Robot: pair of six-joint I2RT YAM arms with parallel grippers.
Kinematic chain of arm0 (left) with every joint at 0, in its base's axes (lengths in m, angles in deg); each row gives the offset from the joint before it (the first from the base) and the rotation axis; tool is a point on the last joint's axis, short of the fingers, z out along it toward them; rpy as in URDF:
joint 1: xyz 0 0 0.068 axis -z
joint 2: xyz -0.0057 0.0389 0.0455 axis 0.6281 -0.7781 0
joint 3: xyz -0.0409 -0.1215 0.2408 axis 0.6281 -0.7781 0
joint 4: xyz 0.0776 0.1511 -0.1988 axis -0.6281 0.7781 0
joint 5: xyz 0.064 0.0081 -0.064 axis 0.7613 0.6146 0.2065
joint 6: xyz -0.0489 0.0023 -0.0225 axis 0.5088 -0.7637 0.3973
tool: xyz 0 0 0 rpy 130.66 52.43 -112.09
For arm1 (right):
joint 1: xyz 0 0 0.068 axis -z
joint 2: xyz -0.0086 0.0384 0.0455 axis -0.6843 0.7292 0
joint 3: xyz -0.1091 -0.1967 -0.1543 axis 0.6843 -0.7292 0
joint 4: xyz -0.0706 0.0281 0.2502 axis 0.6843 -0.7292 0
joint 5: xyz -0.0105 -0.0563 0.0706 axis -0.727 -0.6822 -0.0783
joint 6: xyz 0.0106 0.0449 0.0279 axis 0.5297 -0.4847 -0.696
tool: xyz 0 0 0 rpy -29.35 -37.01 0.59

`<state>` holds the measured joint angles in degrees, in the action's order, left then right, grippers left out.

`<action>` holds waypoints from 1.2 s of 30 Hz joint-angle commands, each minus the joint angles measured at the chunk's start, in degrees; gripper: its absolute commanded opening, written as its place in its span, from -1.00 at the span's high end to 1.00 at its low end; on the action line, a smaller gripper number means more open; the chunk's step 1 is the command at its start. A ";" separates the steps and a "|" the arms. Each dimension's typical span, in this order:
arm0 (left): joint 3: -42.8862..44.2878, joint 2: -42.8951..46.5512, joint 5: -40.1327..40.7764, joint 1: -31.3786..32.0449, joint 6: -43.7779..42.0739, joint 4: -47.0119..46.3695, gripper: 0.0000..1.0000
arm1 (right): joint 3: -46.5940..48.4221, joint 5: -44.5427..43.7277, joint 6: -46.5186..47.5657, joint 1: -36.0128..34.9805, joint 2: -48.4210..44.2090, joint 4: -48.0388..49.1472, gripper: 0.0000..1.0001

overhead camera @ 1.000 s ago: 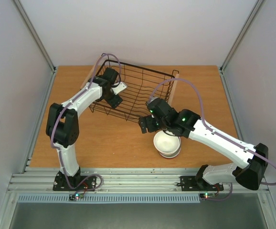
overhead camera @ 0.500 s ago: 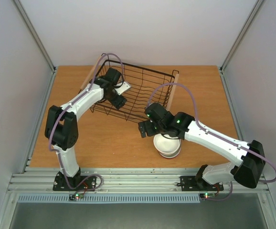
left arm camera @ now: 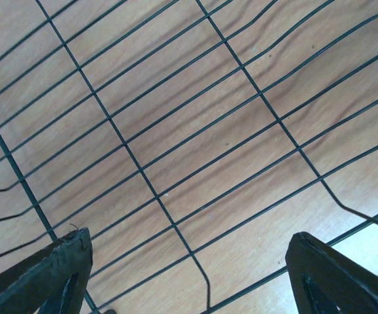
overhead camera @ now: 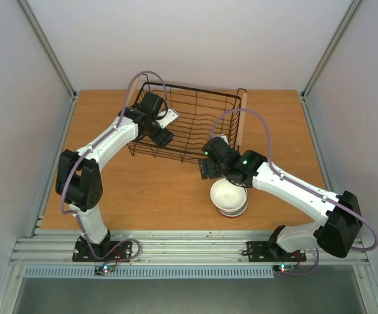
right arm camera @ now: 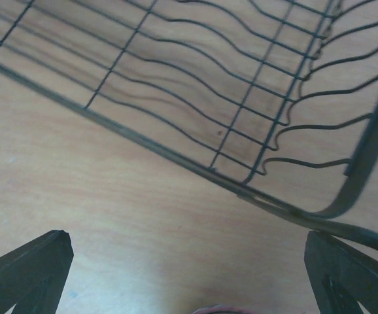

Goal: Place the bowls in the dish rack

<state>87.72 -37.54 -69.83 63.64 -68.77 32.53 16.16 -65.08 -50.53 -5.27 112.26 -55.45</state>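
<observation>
The top external view shows the whole layout. The dish rack [overhead camera: 195, 98], a black wire basket with a light wooden handle [overhead camera: 240, 121] at its right end, sits in the upper centre of the tabletop [overhead camera: 143, 190]. Its long axis runs roughly left to right across the frame.

The bowls [overhead camera: 229, 196] are a nested stack, the top one cream-white. They stand on the tabletop outside the rack, just below its near right corner and partly under the right arm. The number of bowls in the stack cannot be told.

The left gripper [overhead camera: 161, 134] is over the left part of the rack. The right gripper [overhead camera: 206, 171] is between the rack and the stack.

The wrist views add detail:
- Left wrist: both fingers [left arm camera: 58, 275] are spread wide apart and hold nothing, with the wire floor and the wood beneath it between them.
- Right wrist: the jaws are fully apart over bare tabletop, with a rounded corner of the rack at the upper right.
</observation>
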 commanded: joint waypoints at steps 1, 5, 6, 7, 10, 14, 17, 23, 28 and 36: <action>-2.29 0.58 -0.38 0.23 -0.76 -0.17 -0.63 | 0.34 -4.08 3.52 4.61 -0.88 1.36 -0.97; -3.05 -0.32 -0.62 0.23 -0.68 -0.34 -0.63 | 1.81 -4.29 5.35 6.22 0.13 0.80 -0.97; -3.31 -0.42 -0.85 0.23 -0.51 -0.36 -0.63 | 2.44 -4.30 5.76 6.25 0.28 0.45 -0.97; -3.50 -0.44 -1.13 0.23 -0.40 -0.30 -0.63 | 3.01 -3.65 6.19 6.26 0.35 -0.04 -0.97; -4.34 -0.09 -2.19 0.23 0.66 -0.69 -0.63 | 3.98 -0.99 6.84 6.26 -0.29 -0.67 -0.97; -5.11 0.76 -3.21 0.25 2.18 -1.33 -0.63 | 4.48 0.20 5.91 6.04 -1.71 -2.26 -0.97; -4.99 1.02 -3.32 0.26 2.83 -1.25 -0.63 | 3.83 -2.31 5.08 5.43 -3.89 -2.81 -0.97; -3.84 2.17 0.28 0.32 3.69 -3.95 -0.75 | -0.50 -7.07 3.58 5.30 -10.12 0.72 -0.97; 1.67 2.10 5.37 0.07 2.96 -5.27 -0.99 | -3.30 -5.53 4.47 5.30 -12.25 4.44 -0.97; 12.99 5.06 -2.28 0.06 3.95 5.05 -0.99 | -4.62 -11.36 2.31 5.31 -11.74 2.76 -0.97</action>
<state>95.64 -36.93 -67.34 63.69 -65.55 31.39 12.49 -71.35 -46.20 0.37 100.70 -52.85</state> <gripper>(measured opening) 0.993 0.986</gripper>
